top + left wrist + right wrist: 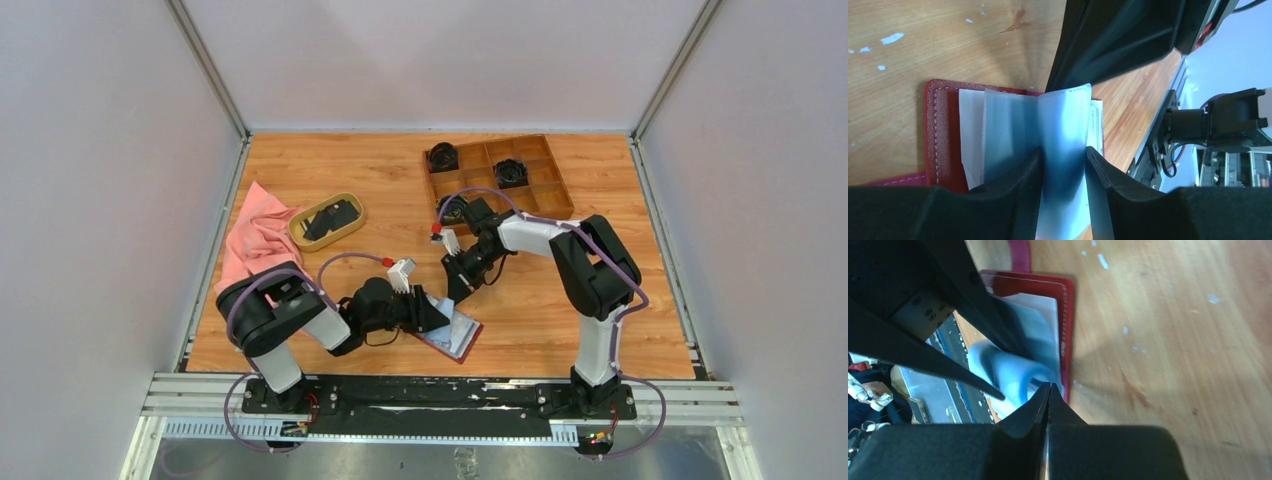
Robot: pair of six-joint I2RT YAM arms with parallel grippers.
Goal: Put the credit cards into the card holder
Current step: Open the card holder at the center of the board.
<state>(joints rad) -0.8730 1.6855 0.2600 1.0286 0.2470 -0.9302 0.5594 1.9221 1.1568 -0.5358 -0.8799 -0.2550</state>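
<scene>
Here the card holder (pixel 455 338) lies open on the wood-grain desk (pixel 350 165), near the front edge between the 2 arms. It is dark red leather with pale stitching along its rim, and soft, bluish-clear plastic pockets fan up from its fold. The left gripper (pixel 1063 170) is partly open around those pocket leaves, with a black finger (pixel 1008 195) on each side. The right gripper (pixel 1049 399) has its fingers pressed together, tips just beside the curled edge of the pockets (whether anything thin sits between them cannot be told). A white slip behind the pockets carries print too small to read. Well apart, toward the back left, an oval tan dish (pixel 297 230) holds dark, flat credit cards (pixel 330 218). A wooden box (pixel 545 195) of square compartments holds black round items in at least 2 of them. A crumpled pink cloth (pixel 252 240) lies just beside the dish.
</scene>
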